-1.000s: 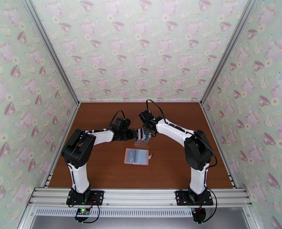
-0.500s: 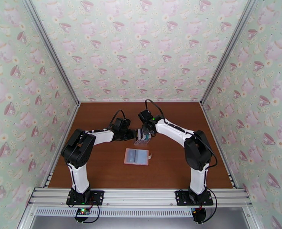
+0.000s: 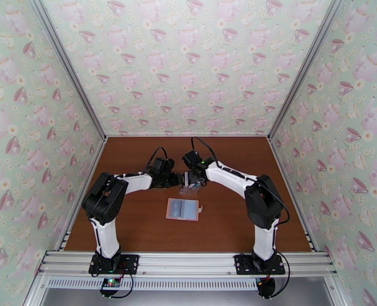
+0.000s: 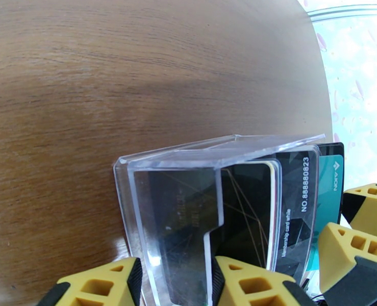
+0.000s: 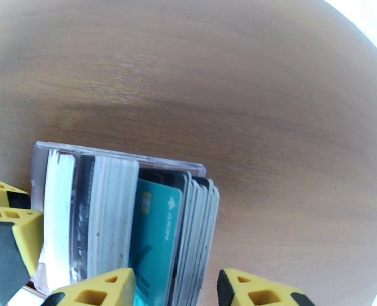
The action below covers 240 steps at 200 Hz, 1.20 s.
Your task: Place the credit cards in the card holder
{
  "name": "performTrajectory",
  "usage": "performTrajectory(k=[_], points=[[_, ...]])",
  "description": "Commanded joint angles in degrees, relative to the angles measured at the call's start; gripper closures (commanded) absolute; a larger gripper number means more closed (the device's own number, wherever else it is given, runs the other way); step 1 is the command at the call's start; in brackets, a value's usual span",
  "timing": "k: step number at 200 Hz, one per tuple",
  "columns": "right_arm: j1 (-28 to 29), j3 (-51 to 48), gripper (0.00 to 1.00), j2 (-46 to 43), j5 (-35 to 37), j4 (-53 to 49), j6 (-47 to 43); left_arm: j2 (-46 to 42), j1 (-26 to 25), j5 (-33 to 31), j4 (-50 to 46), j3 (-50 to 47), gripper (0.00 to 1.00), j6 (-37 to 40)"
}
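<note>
The credit cards [image 5: 157,235] stand upright in a clear plastic rack [image 4: 178,200] at mid-table: a teal card, several black ones and white ones. My right gripper [image 5: 175,289] comes down from above, its yellow fingers open around the teal card and the dark bundle behind it. From the left, my left gripper [image 4: 175,286] is shut on the rack's front wall. In the top view both grippers, left [image 3: 180,179] and right [image 3: 193,181], meet at the rack [image 3: 191,189]. The card holder [image 3: 183,209] lies open on the table in front of them, its grey-blue pockets facing up.
Brown wooden tabletop [image 3: 137,225] enclosed by teacup-patterned walls on three sides. An aluminium rail [image 3: 188,263] carrying the arm bases runs along the near edge. There is bare wood to the left, right and behind the rack.
The right wrist has edged slightly to the left over the rack. The left arm, the rack and the card holder have stayed put.
</note>
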Motion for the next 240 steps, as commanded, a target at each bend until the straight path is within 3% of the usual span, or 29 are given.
performTrajectory(k=[1,157,240], points=[[0.07,-0.44,0.52,-0.99,1.97,-0.58,0.05,1.65,0.18,-0.03,-2.06,0.73,0.57,-0.10],[0.14,3.66,0.54,-1.12,6.73,-4.75,-2.29,1.89,0.20,0.06,-2.04,0.86,0.57,-0.10],[0.06,3.53,0.80,-0.50,1.72,-3.46,-2.12,1.96,0.20,0.01,-2.35,0.95,0.57,-0.01]])
